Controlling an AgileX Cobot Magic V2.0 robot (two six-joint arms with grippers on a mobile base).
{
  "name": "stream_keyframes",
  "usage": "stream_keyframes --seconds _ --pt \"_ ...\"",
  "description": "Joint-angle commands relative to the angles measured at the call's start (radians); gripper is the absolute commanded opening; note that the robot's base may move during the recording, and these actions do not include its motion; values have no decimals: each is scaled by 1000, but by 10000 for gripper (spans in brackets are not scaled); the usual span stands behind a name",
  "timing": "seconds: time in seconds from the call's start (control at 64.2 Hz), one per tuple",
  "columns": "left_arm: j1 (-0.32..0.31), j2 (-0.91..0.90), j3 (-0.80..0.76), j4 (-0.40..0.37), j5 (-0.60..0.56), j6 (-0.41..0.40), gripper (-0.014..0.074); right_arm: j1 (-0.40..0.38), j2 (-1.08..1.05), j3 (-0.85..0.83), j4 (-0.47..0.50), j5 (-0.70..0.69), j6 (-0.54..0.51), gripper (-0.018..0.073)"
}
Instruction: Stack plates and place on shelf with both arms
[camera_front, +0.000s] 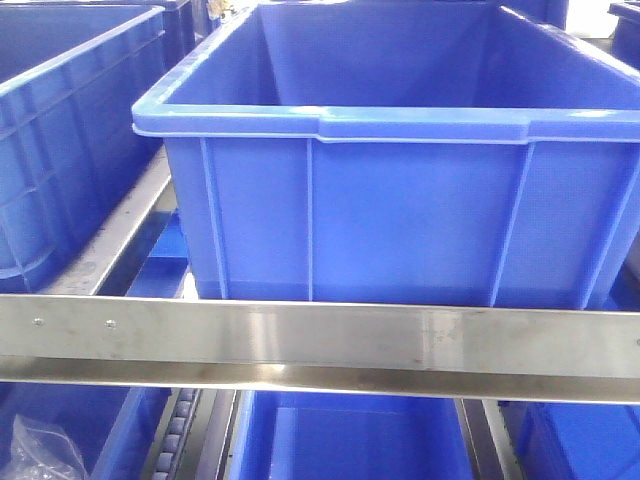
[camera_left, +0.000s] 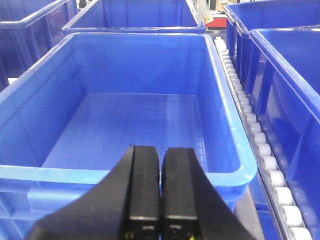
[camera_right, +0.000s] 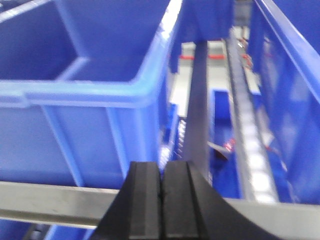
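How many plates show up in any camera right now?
0. The blue bin ahead of the left gripper shows a bare floor, and none appear in the front or right wrist views. Both sets of jaws are closed on nothing. Plates may lie outside the views.

Left tool (camera_left: 160, 192): two matte black flat-faced fingers (camera_left: 145, 190) with squared tips, flaring into a broad black body below; small yellowish-green marks low on each finger. Right tool (camera_right: 161, 200): same black twin fingers (camera_right: 146, 200), ribbed lengthwise, widening into curved black shoulders.
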Motion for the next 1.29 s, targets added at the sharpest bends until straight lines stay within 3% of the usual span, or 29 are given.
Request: stream_keyframes --seconds 0.0,0.374,0.577,1.278 --pt "2 7 -30 -6 -83 -9 85 -7 -28 1 -6 -59 -6 31" --pt "2 7 -29 -6 -80 -9 85 -7 -26 1 -6 -55 -6 31" --pt "2 7 -29 -6 -80 -9 85 -7 -26 1 -6 -144 -6 31" --pt "2 7 -29 -6 -80 -9 85 -13 -26 1 -6 -134 -6 31"
